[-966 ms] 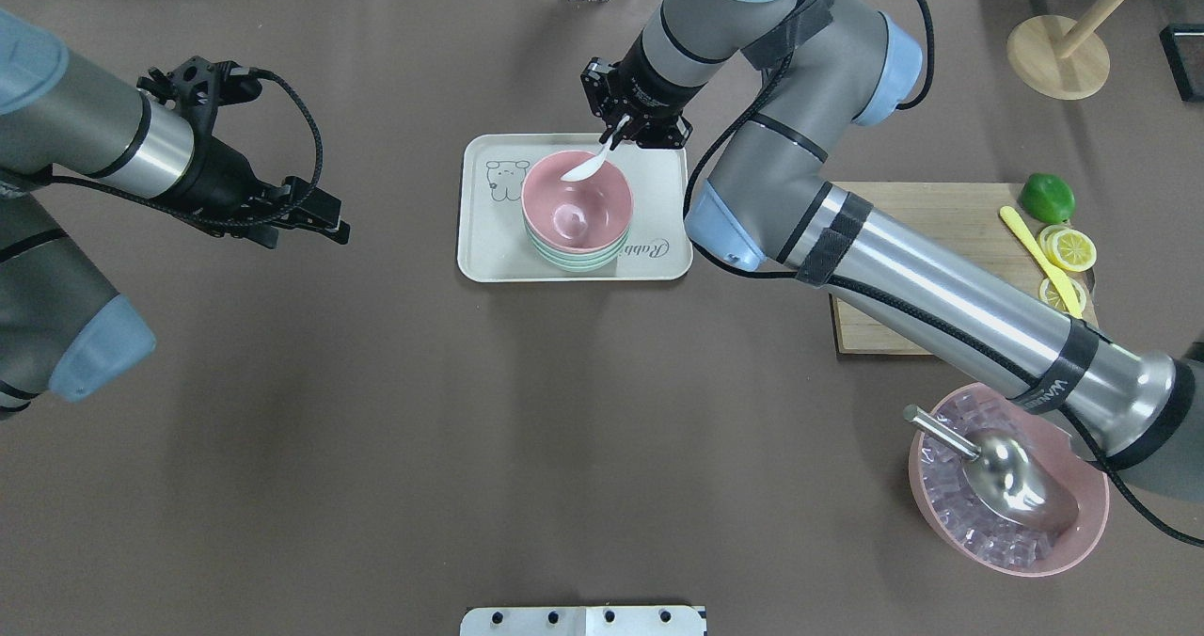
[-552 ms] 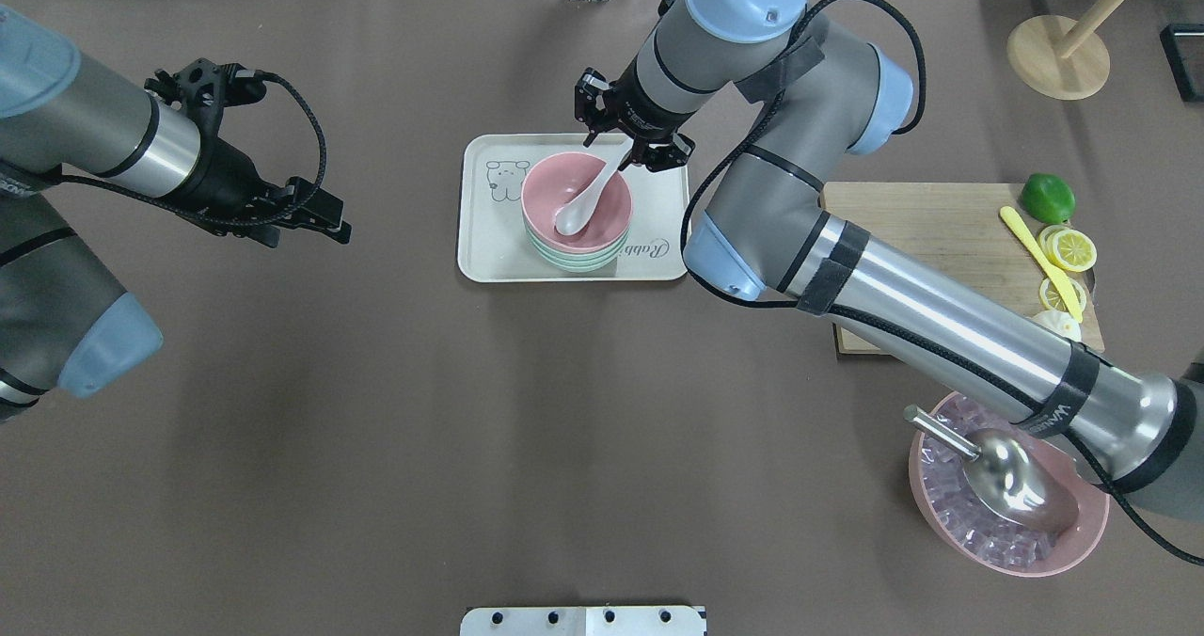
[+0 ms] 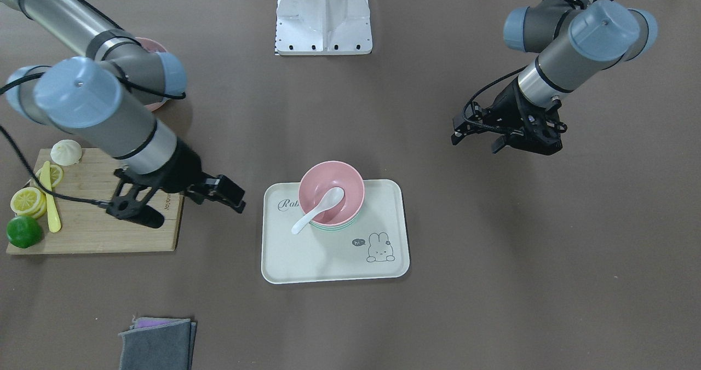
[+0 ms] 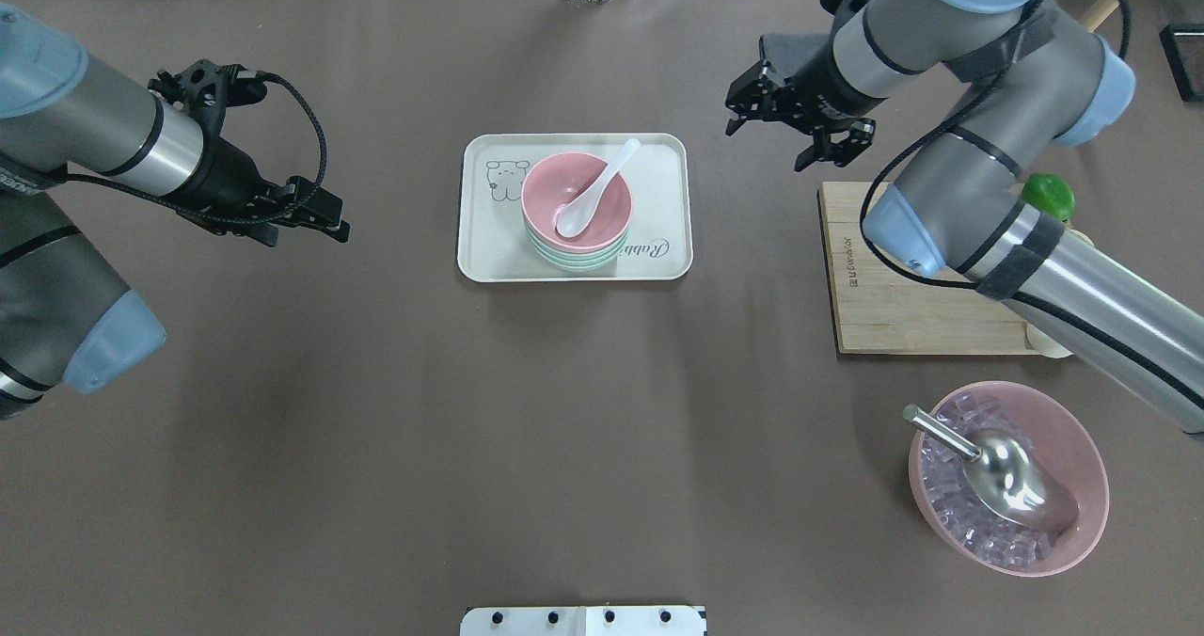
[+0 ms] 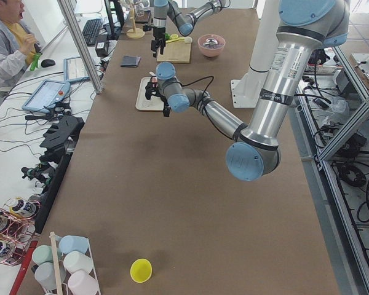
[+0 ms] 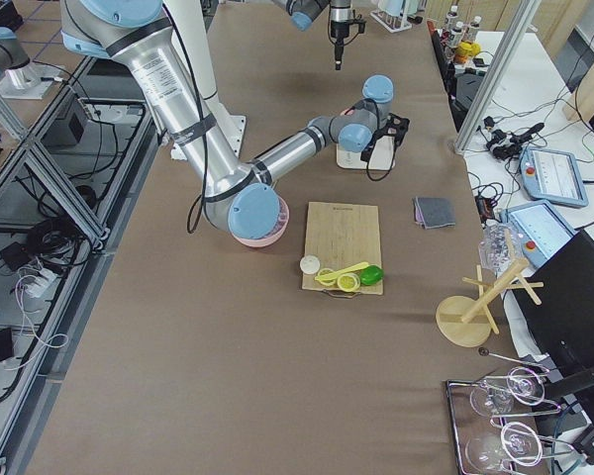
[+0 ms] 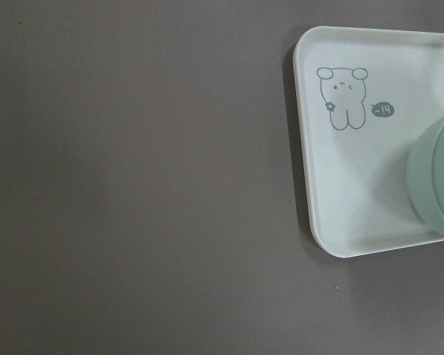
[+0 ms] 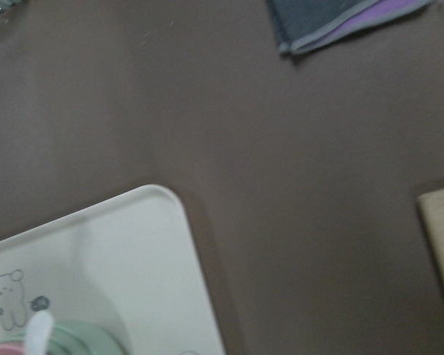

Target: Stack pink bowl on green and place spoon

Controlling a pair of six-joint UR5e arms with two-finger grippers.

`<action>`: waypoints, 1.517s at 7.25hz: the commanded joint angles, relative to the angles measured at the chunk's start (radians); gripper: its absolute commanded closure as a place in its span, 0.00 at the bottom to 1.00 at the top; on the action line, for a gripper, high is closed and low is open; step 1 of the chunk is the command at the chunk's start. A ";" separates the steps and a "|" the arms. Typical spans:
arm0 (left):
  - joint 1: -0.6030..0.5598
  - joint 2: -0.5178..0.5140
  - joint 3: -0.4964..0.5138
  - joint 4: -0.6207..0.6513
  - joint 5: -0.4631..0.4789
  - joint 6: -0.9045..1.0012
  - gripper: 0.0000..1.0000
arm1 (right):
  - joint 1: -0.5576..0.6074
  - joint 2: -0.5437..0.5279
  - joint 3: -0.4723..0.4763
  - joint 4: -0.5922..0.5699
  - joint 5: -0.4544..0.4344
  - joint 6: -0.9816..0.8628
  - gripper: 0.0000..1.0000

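The pink bowl [image 4: 602, 208] sits stacked on the green bowl [image 4: 574, 260] on a pale tray [image 4: 489, 241] at the table's middle back. A white spoon [image 4: 593, 189] lies in the pink bowl, its handle resting on the far rim. The stack and spoon [image 3: 317, 208] also show in the front view. My right gripper [image 4: 767, 147] is open and empty, well to the right of the tray, above the bare table. My left gripper [image 4: 337, 222] is open and empty, left of the tray. The left wrist view shows the green bowl's side [image 7: 436, 177] and the tray's corner.
A wooden cutting board [image 4: 894, 278] with a lime [image 4: 1049, 194], lemon slices and a yellow knife lies at the right. A large pink bowl of ice with a metal scoop [image 4: 1006, 476] stands at front right. A folded grey cloth [image 3: 159, 342] lies beyond the board.
My right gripper lowered the spoon into the pink bowl, let it go and moved away to the right. The left arm has barely moved.
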 commanded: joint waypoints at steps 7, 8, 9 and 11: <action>-0.373 0.414 0.105 0.013 -0.012 0.830 0.02 | 0.453 -0.344 -0.186 -0.175 0.074 -1.287 0.00; -0.379 0.404 0.133 0.026 -0.014 0.831 0.02 | 0.471 -0.259 -0.192 -0.379 0.049 -1.381 0.00; -0.431 0.393 0.153 0.044 -0.044 0.830 0.02 | 0.474 -0.220 -0.192 -0.451 0.022 -1.465 0.00; -0.456 0.375 0.164 0.070 -0.128 0.834 0.02 | 0.462 -0.217 -0.196 -0.457 0.042 -1.460 0.00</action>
